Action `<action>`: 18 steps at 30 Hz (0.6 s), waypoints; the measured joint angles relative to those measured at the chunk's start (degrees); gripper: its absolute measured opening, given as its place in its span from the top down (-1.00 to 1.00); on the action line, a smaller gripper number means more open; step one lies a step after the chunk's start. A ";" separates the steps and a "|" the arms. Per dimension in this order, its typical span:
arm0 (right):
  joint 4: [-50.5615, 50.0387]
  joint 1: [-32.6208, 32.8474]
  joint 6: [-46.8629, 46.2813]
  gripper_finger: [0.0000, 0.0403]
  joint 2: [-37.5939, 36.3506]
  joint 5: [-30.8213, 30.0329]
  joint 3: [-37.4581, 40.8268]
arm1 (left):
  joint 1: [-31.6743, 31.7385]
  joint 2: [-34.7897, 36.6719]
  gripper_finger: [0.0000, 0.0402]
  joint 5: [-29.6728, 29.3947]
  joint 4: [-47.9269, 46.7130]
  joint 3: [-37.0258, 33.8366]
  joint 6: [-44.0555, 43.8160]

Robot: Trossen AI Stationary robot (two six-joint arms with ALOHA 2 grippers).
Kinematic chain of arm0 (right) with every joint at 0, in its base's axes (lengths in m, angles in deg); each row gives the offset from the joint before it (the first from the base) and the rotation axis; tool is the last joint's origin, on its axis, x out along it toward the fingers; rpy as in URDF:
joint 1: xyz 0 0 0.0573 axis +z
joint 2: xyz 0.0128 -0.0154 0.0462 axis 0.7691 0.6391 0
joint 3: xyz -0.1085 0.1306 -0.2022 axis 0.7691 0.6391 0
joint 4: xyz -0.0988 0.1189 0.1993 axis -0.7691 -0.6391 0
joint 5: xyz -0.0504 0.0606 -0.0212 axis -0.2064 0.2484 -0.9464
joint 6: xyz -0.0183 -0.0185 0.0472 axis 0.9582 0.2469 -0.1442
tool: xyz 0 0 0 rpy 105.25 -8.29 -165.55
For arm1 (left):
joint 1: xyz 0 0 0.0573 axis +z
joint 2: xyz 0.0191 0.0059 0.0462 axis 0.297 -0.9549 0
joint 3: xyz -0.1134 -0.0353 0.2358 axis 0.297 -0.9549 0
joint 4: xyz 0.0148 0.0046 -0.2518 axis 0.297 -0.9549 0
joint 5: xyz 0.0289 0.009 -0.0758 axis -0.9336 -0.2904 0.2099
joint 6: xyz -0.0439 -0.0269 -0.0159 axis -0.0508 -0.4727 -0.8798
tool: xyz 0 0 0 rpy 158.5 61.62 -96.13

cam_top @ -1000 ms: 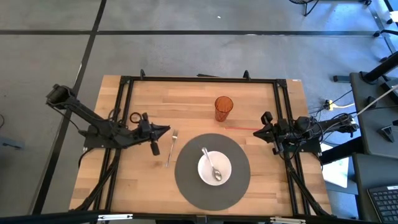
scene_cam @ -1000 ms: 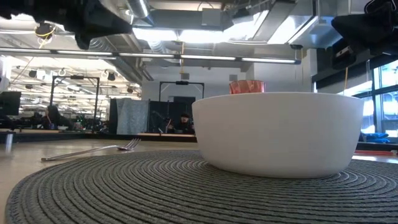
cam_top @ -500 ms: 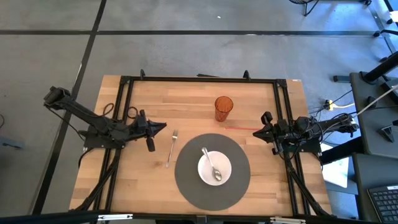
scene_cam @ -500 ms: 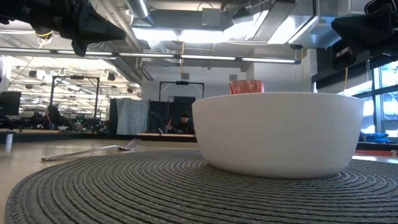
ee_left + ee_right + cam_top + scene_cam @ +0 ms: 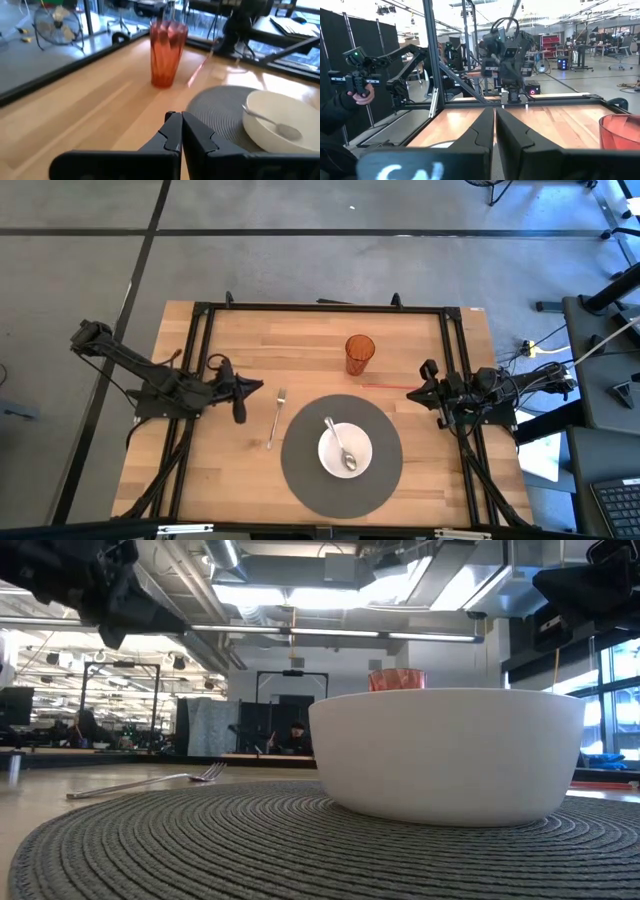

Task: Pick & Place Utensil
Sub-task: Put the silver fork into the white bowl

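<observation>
We saw the left gripper [image 5: 258, 386] had drawn back toward nine o'clock, fingers pressed together and empty, leaving bare wood beside the fork [image 5: 275, 418]. The spoon [image 5: 340, 444] lay in the bowl [image 5: 345, 450] on the round mat [image 5: 300, 470]. At three o'clock the right gripper [image 5: 415, 392] waited, fingers together. The cup [image 5: 360, 353] stood beyond, at twelve o'clock.

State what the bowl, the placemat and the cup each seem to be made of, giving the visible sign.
Bowl: likely glazed ceramic; smooth, opaque white.
Placemat: woven fibre or vinyl cord; grey concentric ribbed rings.
Cup: probably translucent orange plastic; light shows through its faceted wall.
</observation>
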 joint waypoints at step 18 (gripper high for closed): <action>0.67 0.00 2.53 0.90 0.02 0.00 0.00 | 0.00 -21.38 0.98 4.15 4.70 0.04 -21.22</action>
